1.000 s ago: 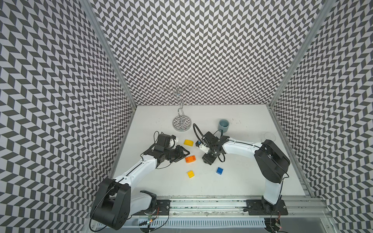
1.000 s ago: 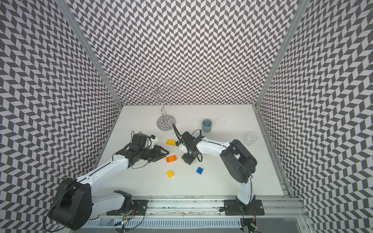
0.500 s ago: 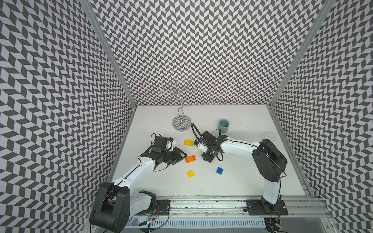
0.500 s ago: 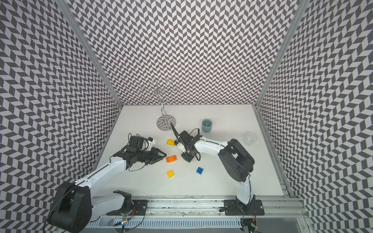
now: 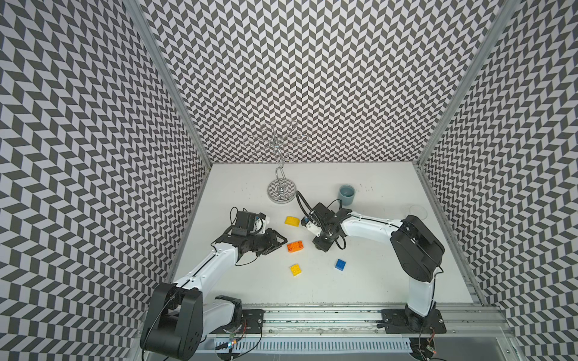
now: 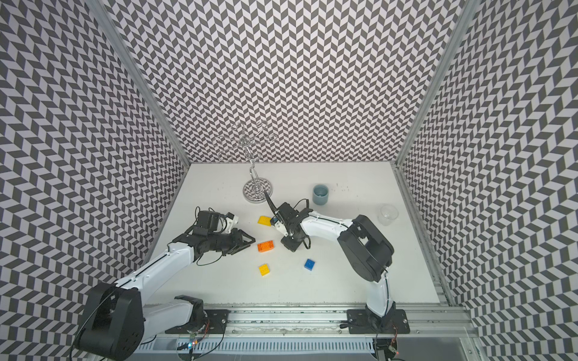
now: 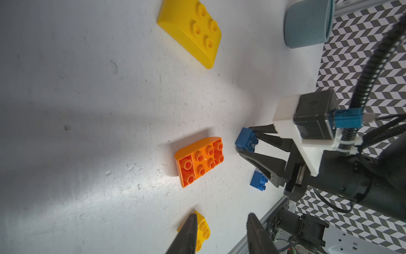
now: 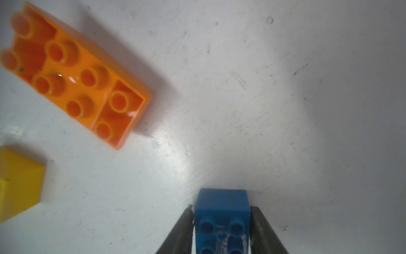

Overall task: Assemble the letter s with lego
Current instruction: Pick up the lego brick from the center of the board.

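Since a second ago the right tool has closed on a blue brick, which sits studs upward near the middle of the surface. The left tool has drawn back a little; its gap is narrow and holds nothing. The orange brick lies between them, its long axis running from one tool toward the other.
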